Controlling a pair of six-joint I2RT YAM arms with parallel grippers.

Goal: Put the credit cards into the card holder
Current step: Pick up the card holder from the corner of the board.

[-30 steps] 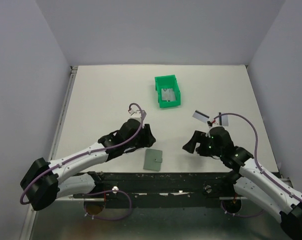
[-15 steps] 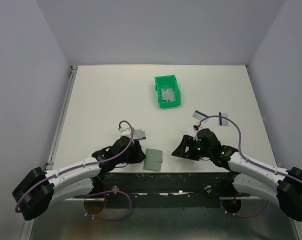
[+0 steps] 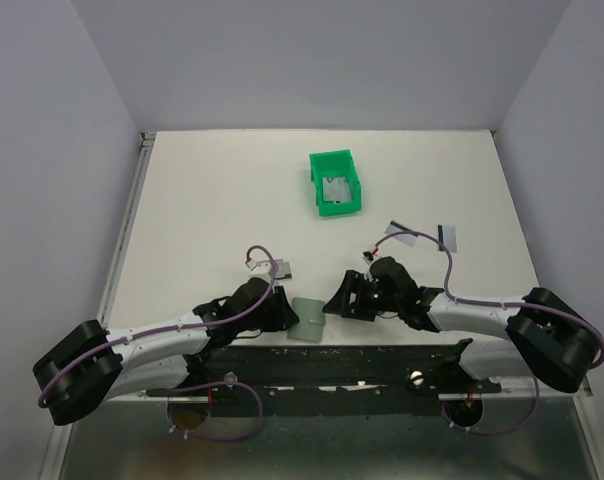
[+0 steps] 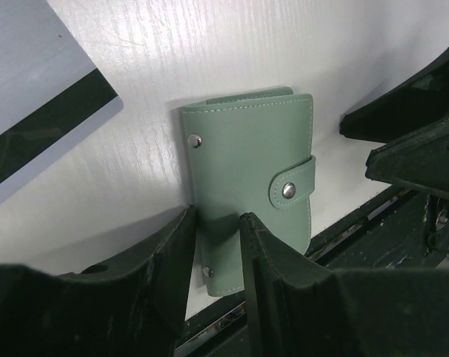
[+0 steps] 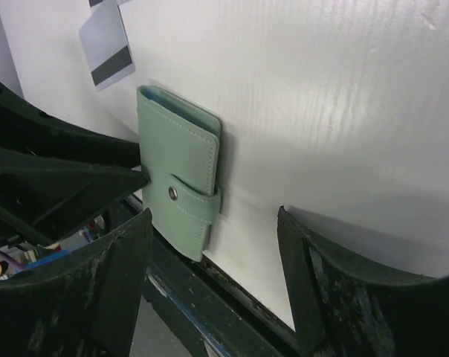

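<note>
The left gripper (image 4: 215,223) is released only a little: its two black fingers (image 4: 161,260) stand a narrow gap apart over the near corner of the card holder (image 4: 247,178), a flat grey-green, stitched, leather-like folding wallet. Whether they touch it cannot be told. The one card holder lies flat at the near edge of the table, folded shut, with its strap snapped down over the front.

The right gripper (image 5: 213,219) is wide open and holds nothing. It is low over the table, just to the right of the card holder, whose strap side faces it.

Four thin silvery-grey rectangular credit cards, each with a black stripe, lie loose on the table: two (image 3: 280,268) just beyond the left gripper, and two (image 3: 400,233) (image 3: 448,237) farther back on the right, near each other. More silvery card (image 3: 334,188) shows inside the single bright green plastic bin (image 3: 322,162), well back near the middle; how many lie there cannot be told.

The table (image 3: 212,200) is a matt white board with a black frame along its near edge. Plain pale lilac-grey walls (image 3: 312,60) close it in on three sides.
</note>
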